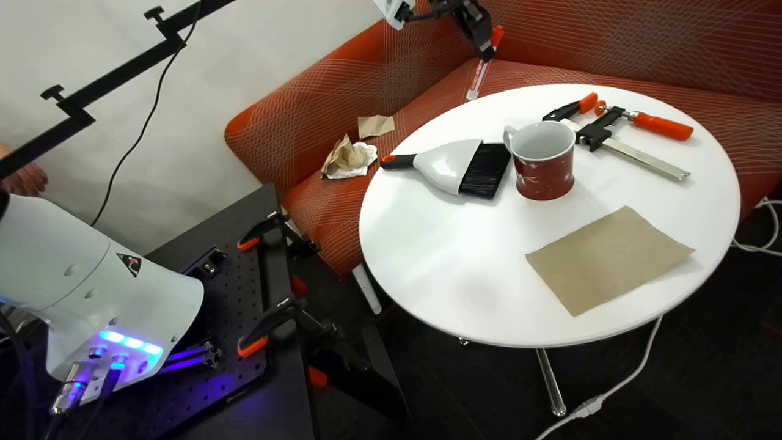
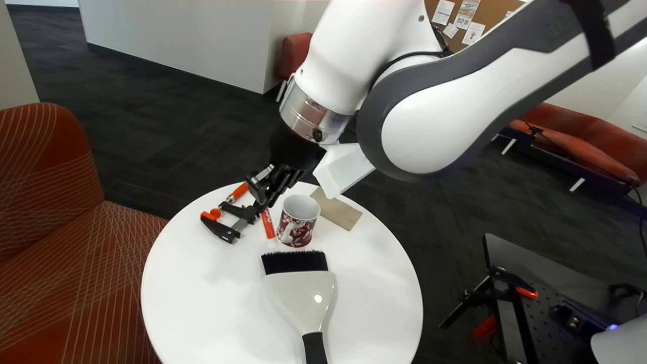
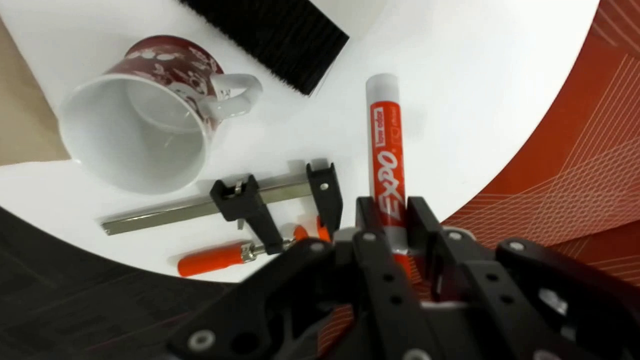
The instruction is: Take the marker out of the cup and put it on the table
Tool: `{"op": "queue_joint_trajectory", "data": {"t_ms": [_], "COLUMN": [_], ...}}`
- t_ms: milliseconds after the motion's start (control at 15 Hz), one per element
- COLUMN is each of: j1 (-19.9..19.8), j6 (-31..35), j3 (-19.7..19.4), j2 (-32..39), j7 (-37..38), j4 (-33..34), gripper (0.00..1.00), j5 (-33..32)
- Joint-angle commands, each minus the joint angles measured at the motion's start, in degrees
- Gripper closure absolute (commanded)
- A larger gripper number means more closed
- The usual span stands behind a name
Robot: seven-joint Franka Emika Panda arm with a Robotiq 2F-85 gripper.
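Observation:
The marker [image 3: 387, 165] is a red Expo stick with a whitish end and an orange cap. My gripper [image 3: 391, 206] is shut on it near the cap end, and the whitish end points away from the jaws. In an exterior view the marker [image 1: 479, 78] hangs in the air, tilted; it also shows below the gripper [image 2: 264, 200] in an exterior view [image 2: 267, 224]. The cup [image 1: 547, 174], dark red with a pale inside, stands upright on the white round table [image 1: 440, 263]. In the wrist view the cup [image 3: 172, 67] has nothing visible inside, and the marker is apart from it.
A grey brush [image 1: 449, 164] with black bristles lies beside the cup. A bar clamp [image 1: 635, 153] with orange handles lies behind it. Brown paper [image 1: 611, 260] lies near the table's front edge. An orange-red sofa [image 1: 611, 43] wraps the far side.

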Motion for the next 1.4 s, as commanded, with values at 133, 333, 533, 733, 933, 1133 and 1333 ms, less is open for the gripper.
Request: {"op": "queue_joint_trajectory", "data": {"t_ms": [133, 333, 533, 733, 933, 1133, 1333], "j1": [-4.5, -5.0, -4.4, -4.1, -3.8, -4.1, -4.0], "j6": [-5.5, -7.6, -12.5, -18.7, -23.2, -25.6, -26.5], "j3": [7.1, 8.9, 9.3, 9.6, 9.7, 10.2, 10.6], "j2": [6.0, 9.7, 13.6, 17.2, 20.1, 22.4, 24.2], "j7": [-10.6, -15.5, -18.3, -20.0, -20.8, -21.8, -21.9], "j4": [6.8, 10.2, 14.6, 19.5, 23.7, 27.2, 29.8], "gripper": [0.95, 0.95, 0.95, 0.95, 0.95, 0.95, 0.95], "j5": [1.1, 0.0, -0.6, -1.0, -1.1, -0.6, -0.5]}}
